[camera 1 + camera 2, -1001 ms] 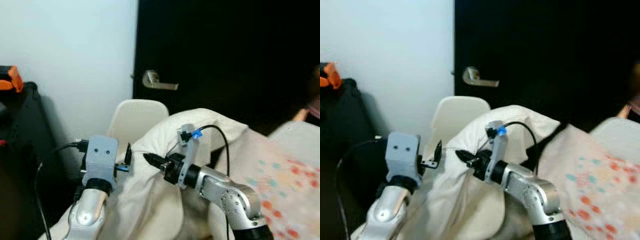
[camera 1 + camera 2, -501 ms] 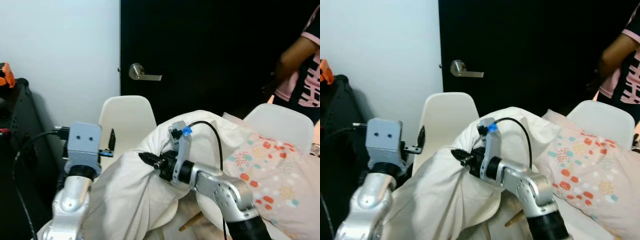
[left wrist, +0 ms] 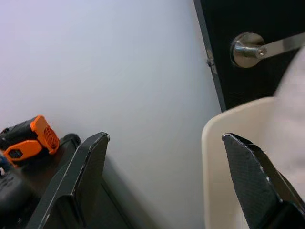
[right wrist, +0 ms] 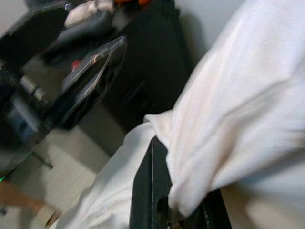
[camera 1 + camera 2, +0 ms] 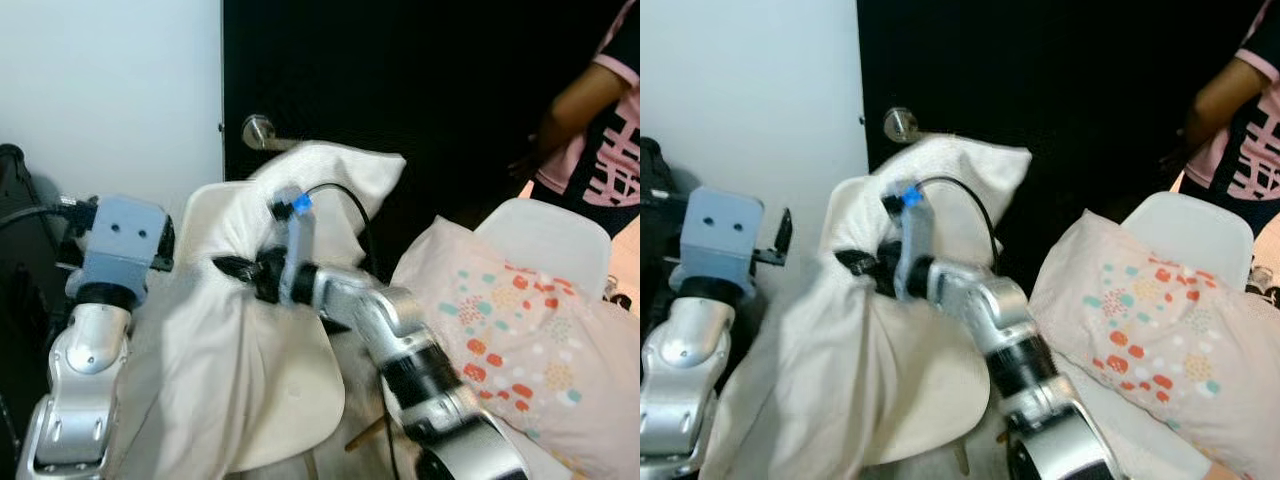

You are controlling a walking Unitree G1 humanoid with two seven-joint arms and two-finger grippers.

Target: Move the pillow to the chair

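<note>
A white pillow hangs bunched over a white chair, covering most of its back and seat. My right gripper is shut on a fold of the pillow in front of the chair back, with cloth pinched between its black fingers. The pillow's top corner stands up near the door handle. My left gripper is held up left of the chair, open wide with nothing in it and apart from the pillow.
A second white chair at the right holds a patterned pillow. A person stands at the far right. Behind are a black door with a handle and a white wall. A black cabinet with an orange tool stands at the left.
The view has shifted. My right gripper has carried the pillow up and leftward over the left chair's back. My left gripper now stands clear of the pillow.
</note>
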